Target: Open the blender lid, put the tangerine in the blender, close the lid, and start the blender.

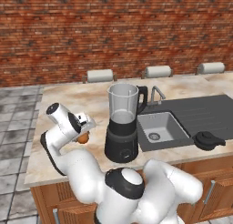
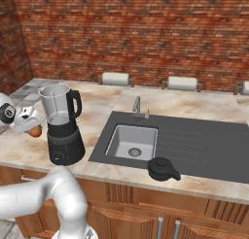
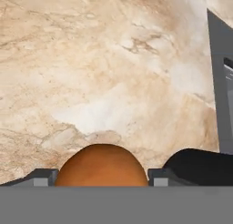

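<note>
The blender stands lidless on the marble counter, its clear jar open at the top and its handle toward the sink. The blender is at the left in the right base view. The black blender lid lies near the counter's front edge, by the sink's drainboard, also seen as the lid. My gripper hangs just left of the blender base, shut on the tangerine. In the hand view the tangerine sits between the fingertips, with the blender base beside it.
A dark sink with a faucet and ribbed drainboard lies right of the blender. Three pale stool tops line the counter's far edge. A brick wall is behind. Bare marble stretches left of and behind the blender.
</note>
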Controlling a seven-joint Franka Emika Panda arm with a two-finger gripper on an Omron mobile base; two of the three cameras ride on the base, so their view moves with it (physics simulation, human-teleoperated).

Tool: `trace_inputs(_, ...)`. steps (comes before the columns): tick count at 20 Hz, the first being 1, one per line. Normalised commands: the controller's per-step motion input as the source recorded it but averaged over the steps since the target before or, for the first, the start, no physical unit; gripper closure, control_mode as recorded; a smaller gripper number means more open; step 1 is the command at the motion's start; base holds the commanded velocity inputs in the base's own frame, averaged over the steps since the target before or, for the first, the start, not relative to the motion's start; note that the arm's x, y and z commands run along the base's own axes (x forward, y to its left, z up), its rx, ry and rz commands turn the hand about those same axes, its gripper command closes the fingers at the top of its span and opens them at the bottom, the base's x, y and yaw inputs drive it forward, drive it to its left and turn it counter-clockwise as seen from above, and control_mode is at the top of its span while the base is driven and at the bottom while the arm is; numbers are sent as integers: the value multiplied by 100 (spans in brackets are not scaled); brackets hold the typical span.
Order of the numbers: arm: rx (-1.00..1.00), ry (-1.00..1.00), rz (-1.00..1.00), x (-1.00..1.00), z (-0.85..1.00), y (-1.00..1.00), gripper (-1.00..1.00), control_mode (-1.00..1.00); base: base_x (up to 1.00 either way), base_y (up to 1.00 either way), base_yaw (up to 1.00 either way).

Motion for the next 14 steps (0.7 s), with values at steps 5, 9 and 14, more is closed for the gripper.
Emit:
trace_inputs(5, 2, -27, 0, -41, 100, 0, 100, -100, 0, 0, 0)
trace_inputs(9, 2, -26, 0, -41, 100, 0, 100, -100, 0, 0, 0)
trace_inputs(14, 1, -21, -1, -32, 100, 0, 100, -100, 0, 0, 0)
